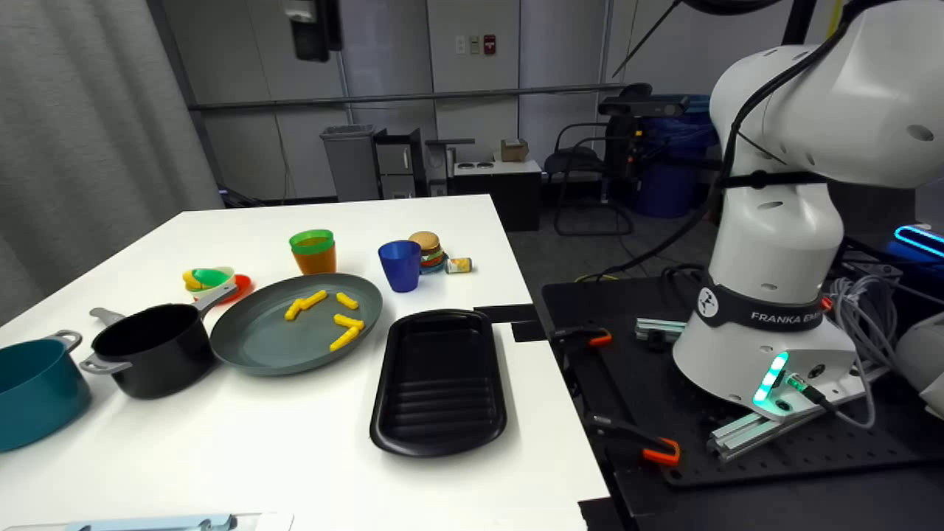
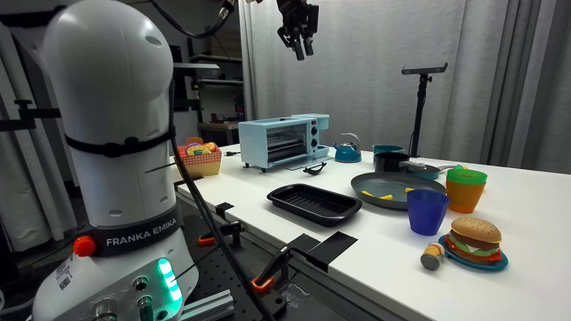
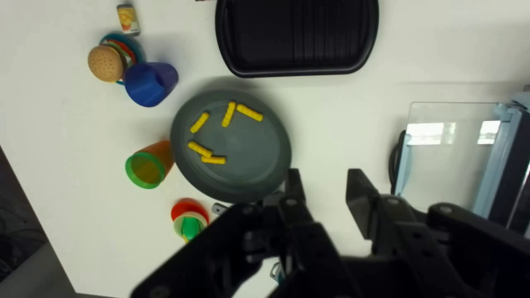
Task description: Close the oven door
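Observation:
The light blue toaster oven stands at the far part of the white table in an exterior view. Its glass door is folded down, open, with the black handle at its outer edge, low over the table. In the wrist view the open glass door lies at the right, its black handle facing the pan. A strip of the door's light blue edge shows at the bottom of an exterior view. My gripper is high above the table, fingers apart and empty; in the wrist view the fingertips sit left of the handle.
A black baking tray and a grey pan with yellow sticks lie near the door. Cups, a toy burger, a black pot, a teal pot, a kettle and a food basket stand around.

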Controlling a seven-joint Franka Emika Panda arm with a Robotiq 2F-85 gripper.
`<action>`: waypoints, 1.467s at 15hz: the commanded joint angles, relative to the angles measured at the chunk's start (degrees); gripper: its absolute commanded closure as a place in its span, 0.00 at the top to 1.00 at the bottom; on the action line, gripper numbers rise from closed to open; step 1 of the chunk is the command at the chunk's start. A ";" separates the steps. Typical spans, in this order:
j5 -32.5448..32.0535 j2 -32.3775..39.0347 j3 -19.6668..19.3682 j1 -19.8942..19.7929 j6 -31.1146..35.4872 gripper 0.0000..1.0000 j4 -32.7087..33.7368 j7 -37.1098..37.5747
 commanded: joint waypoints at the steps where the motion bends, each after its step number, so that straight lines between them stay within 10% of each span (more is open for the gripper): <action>1: -0.56 13.32 2.33 2.09 -3.32 0.05 14.21 5.12; 8: 0.32 31.59 -0.16 6.31 -7.20 0.00 31.57 10.85; 22: 9.51 44.88 -6.27 9.54 -13.21 0.00 42.13 9.65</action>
